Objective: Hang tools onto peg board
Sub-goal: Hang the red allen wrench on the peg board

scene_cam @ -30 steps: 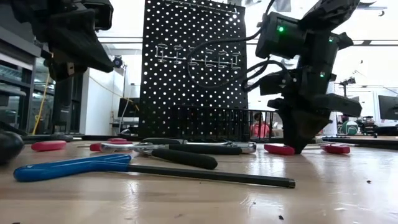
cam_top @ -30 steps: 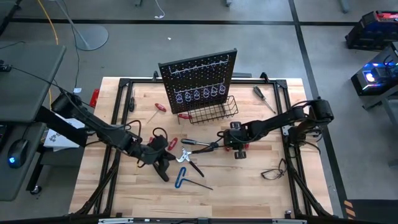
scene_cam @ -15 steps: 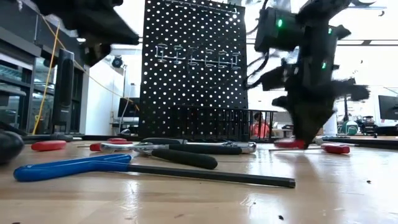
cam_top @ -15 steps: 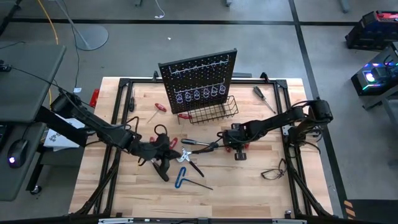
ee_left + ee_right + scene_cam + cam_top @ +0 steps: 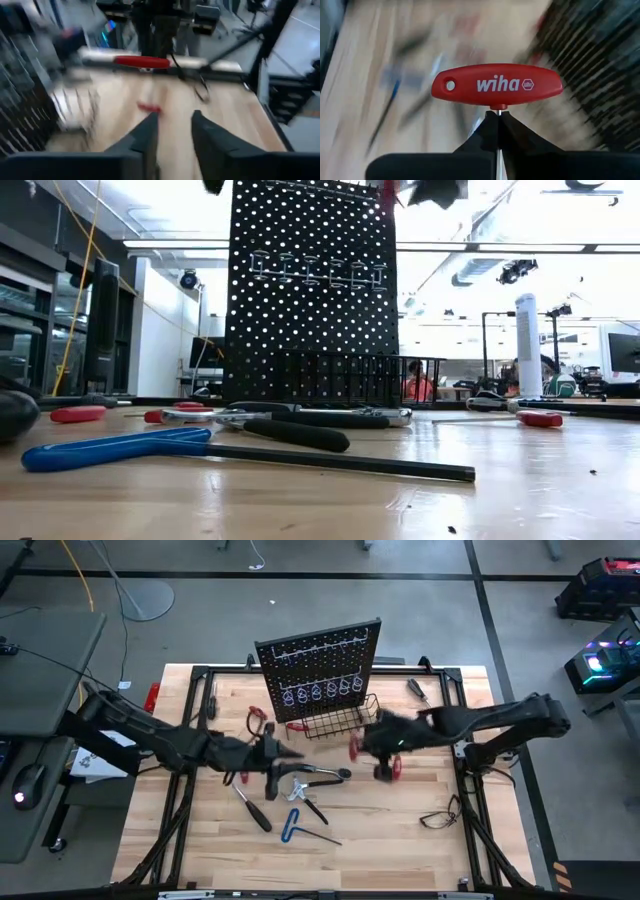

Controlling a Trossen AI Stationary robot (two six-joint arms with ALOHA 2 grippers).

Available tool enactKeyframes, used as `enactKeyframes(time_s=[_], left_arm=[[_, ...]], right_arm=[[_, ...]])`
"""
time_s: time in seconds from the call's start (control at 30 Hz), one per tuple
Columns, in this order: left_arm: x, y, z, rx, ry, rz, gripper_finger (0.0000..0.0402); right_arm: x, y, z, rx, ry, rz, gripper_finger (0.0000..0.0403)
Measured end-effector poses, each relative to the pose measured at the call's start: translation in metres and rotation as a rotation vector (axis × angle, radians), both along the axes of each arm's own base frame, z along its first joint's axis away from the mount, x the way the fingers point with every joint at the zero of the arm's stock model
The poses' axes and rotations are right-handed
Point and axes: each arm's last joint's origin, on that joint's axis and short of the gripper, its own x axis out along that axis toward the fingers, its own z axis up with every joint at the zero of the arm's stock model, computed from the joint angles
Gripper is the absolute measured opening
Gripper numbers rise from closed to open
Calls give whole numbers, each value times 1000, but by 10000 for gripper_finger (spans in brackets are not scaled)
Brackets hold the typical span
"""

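In front of the peg board (image 5: 322,668), the path is crowded: its wire basket (image 5: 345,718) juts toward the table's middle, with the left gripper (image 5: 283,753) on one side and the right gripper (image 5: 358,746) on the other, both close to it. Just beyond lies a cluster of tools (image 5: 300,792), including a blue hex key (image 5: 120,448). The near table (image 5: 400,850) edge, well away from the board, lies bare and passable.
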Motion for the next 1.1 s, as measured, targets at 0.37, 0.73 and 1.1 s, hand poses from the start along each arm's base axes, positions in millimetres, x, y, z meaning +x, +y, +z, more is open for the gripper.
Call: enactKeyframes(time_s=[0.37,0.73,1.1], left_arm=[[3,25,76,25,-316,293,263],[1,29,85,-102,-432,419,278],[2,37,84,-187,-465,443,278]], right_arm=[[52,-6,68,-468,-257,-213,0],[101,1,83,-684,-215,-142,0],[105,4,91,-691,-272,-50,0]])
